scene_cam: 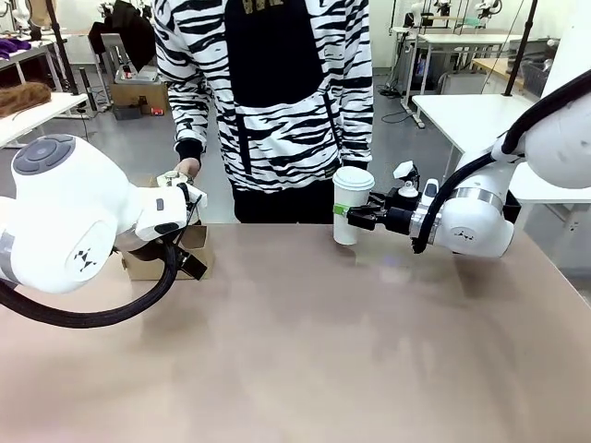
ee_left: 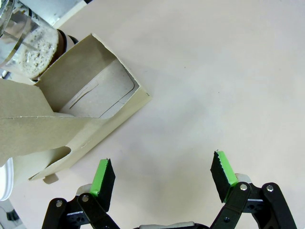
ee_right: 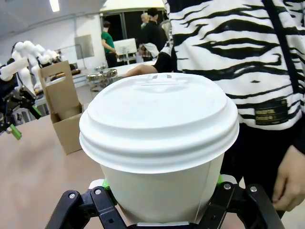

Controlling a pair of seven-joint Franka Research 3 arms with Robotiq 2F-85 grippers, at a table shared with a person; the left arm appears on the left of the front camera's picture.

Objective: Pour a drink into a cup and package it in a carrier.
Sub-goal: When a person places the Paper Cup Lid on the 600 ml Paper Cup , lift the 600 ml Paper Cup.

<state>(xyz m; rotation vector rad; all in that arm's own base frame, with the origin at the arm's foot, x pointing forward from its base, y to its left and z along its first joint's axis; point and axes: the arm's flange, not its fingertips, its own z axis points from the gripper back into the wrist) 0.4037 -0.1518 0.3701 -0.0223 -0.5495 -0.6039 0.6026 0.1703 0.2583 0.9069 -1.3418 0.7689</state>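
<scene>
1. The front camera is sitting at the near side between the arms, facing across the table [scene_cam: 295, 360] toward the person [scene_cam: 268, 92] at the far side, and taking in both arms from a middling distance.
2. The left wrist camera is looking steeply down past the left gripper [ee_left: 164, 167] onto the tabletop from close by, with the carrier [ee_left: 90, 90] just beyond.
3. The right wrist camera is looking nearly level, leftward along the far edge, with the cup [ee_right: 157, 143] sitting very near the lens over the right gripper [ee_right: 162, 183].
4. Front and right wrist views are sharing cup, carrier and person. Front and left wrist views are sharing carrier and tabletop.
</scene>
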